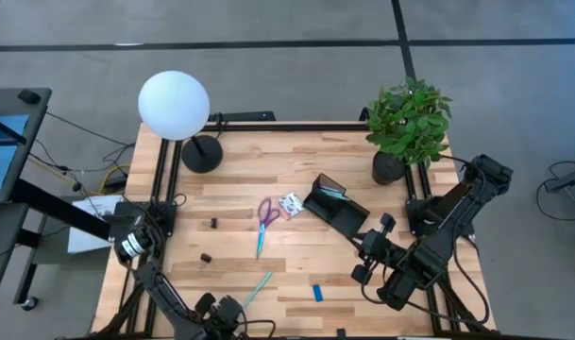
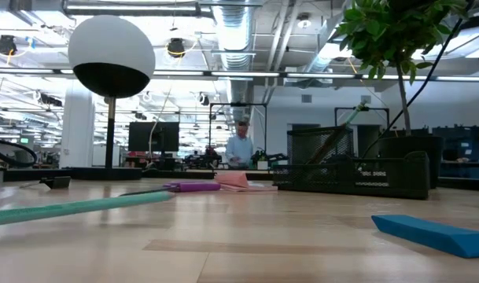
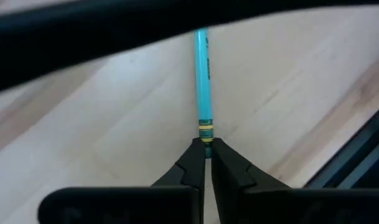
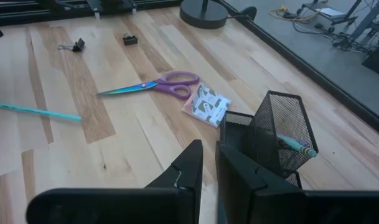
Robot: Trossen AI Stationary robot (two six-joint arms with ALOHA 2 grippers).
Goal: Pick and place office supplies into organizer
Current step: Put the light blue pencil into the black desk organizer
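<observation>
Teal pen (image 3: 203,81) end prob. pinched, left gripper (image 3: 206,152).

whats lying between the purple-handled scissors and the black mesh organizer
The white patterned packet lies between the purple-handled scissors and the black mesh organizer. In the high view it sits beside the scissor handles, and the right wrist view shows it there too.

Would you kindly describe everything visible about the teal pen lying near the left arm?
The thin teal pen is a slim, straight stick with small dark lettering along its barrel and yellow-and-dark bands near one end. It lies flat on the light wooden table, close to the front edge, angled diagonally. The left tool is shut on its banded end, dark fingertips pinching it from both sides. Nothing else touches it.
</observation>
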